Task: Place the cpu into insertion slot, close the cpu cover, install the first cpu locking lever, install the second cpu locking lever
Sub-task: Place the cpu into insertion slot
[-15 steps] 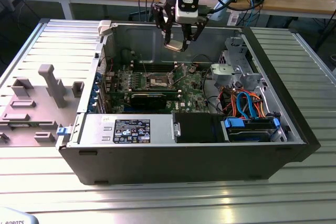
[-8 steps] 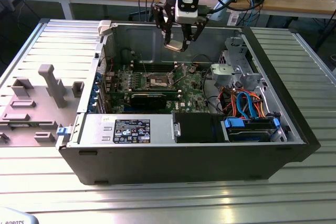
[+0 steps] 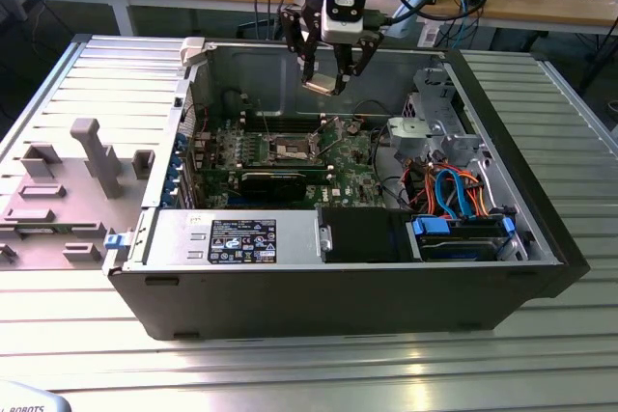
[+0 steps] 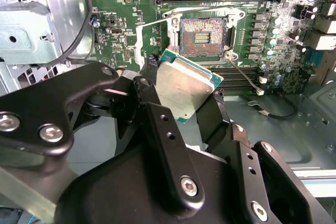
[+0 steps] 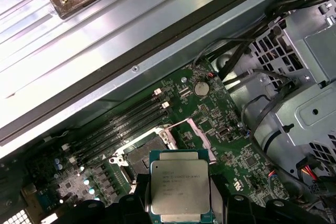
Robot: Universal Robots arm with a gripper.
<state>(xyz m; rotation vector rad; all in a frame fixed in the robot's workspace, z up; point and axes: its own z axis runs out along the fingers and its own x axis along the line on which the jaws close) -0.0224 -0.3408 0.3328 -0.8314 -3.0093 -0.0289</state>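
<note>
The cpu [image 5: 179, 188] is held pinched at two opposite edges between the fingers [image 4: 157, 129] of the gripper [image 3: 326, 76]. It is raised clear above the insertion slot [image 4: 202, 36], a little to one side of it, and touches nothing there. The slot is seen lying open in the green circuit board [image 3: 352, 169], with its dark contact field exposed. The chip is judged to be light, thin and stiff. Its smooth metal top is likely to slip under a loose grip, and its underside is likely to be fragile. The edges are therefore judged the right place for a hold, with modest squeeze and the chip kept level.
</note>
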